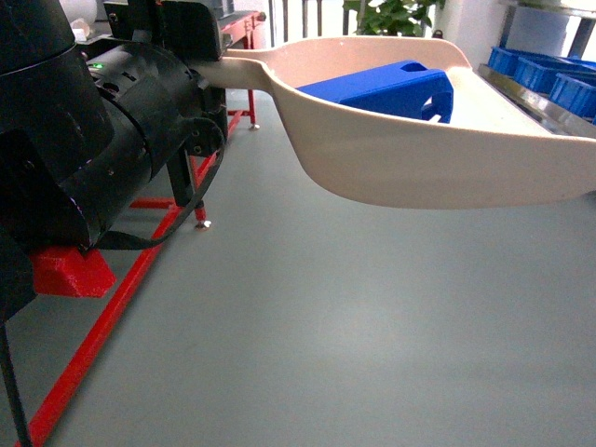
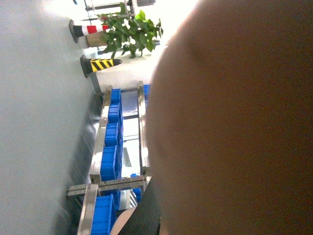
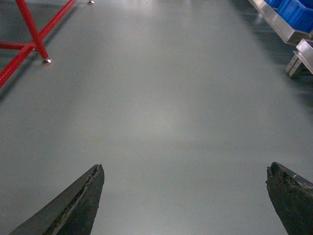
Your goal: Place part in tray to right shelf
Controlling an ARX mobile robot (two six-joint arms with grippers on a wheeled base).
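Note:
The beige tray (image 1: 400, 158) hangs in the air across the head view, its long handle running left into my left gripper (image 1: 200, 56), which is shut on it. The blue part (image 1: 386, 88) lies inside the tray, against the back of the scoop. The tray's front lip reaches toward the right shelf (image 1: 540, 104), a steel rack at the upper right. In the left wrist view the tray's underside (image 2: 234, 122) fills the right half of the frame and hides most of the jaws; the right shelf (image 2: 100, 142) shows beyond it. My right gripper (image 3: 186, 165) is open over bare floor, its fingers (image 3: 83, 205) wide apart.
Blue crates (image 1: 549, 70) sit on the steel rack. A red metal frame (image 1: 112, 307) stands on the grey floor at the left, also in the right wrist view (image 3: 29, 34). A potted plant (image 2: 129, 32) and striped bollards (image 2: 100, 63) stand beyond the rack.

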